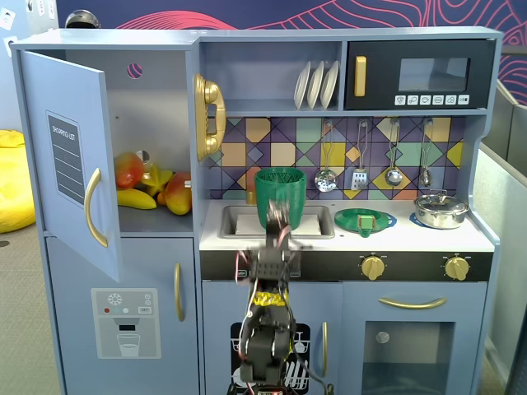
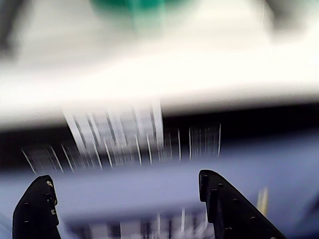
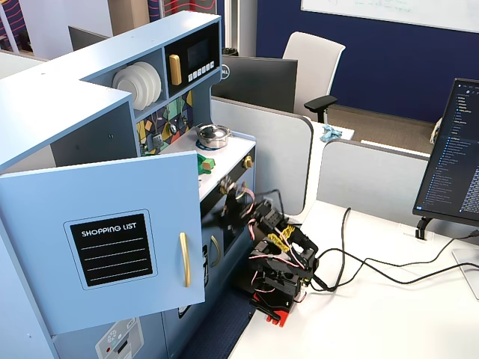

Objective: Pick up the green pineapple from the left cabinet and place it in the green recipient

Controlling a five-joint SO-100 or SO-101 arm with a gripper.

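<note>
White table [image 3: 389, 314] carries arm base [image 3: 278, 288] at 9 o'clock, toy kitchen [image 3: 112, 149] beside it, black cables [image 3: 374, 263] w/ monitor stand [image 3: 425, 227] at 3 o'clock.

Green jug [image 1: 279, 197] upright in sink.

Light-blue left cabinet [image 1: 152, 123], dark-green ribbed green recipient [image 1: 280, 188], black microwave [image 1: 420, 76].

cabinet [image 1: 70, 156]: 1, door open | mangoes [image 1: 128, 170]: 2 in the cabinet | banana [image 1: 136, 199]: 1 | green jug [image 1: 279, 188]: 1 | flat green dish [image 1: 364, 220]: 1 | white plates [image 1: 317, 84]: 3 on the shelf | hanging utensils [image 1: 394, 174]: 4 | silver pot [image 1: 440, 210]: 1 | microwave [image 1: 420, 76]: 1 | gold knobs [image 1: 373, 267]: 2
</note>
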